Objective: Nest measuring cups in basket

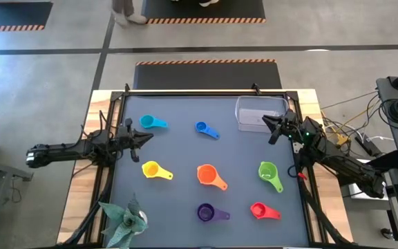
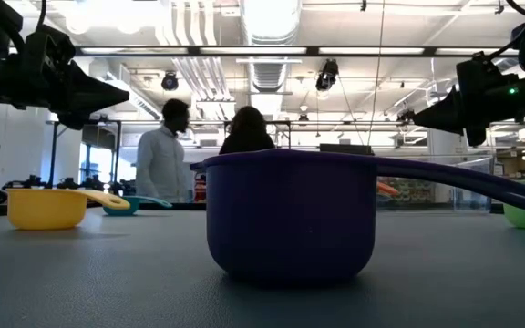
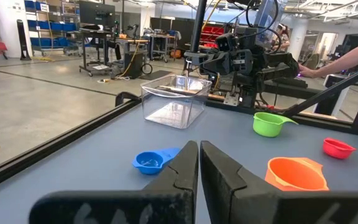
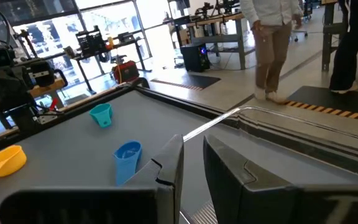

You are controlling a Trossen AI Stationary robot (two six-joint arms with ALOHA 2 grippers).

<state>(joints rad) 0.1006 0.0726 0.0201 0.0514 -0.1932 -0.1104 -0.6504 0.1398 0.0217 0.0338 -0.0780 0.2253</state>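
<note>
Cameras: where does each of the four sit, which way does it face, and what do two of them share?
High: overhead, straight down on the table; both arms show.
Low: at tabletop height, behind the purple cup; arms at upper corners.
Left wrist: past the shut left claw toward the clear basket.
Right wrist: past the right claw, low over the basket rim, toward the blue cup.
Shared: both wrist views show that blue cup.

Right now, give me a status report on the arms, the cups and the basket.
Left gripper shut, empty, at the table's left edge. Right gripper over the basket, holding nothing. All seven cups loose on the table, none nested. Paper plant sits clear of them.
</note>
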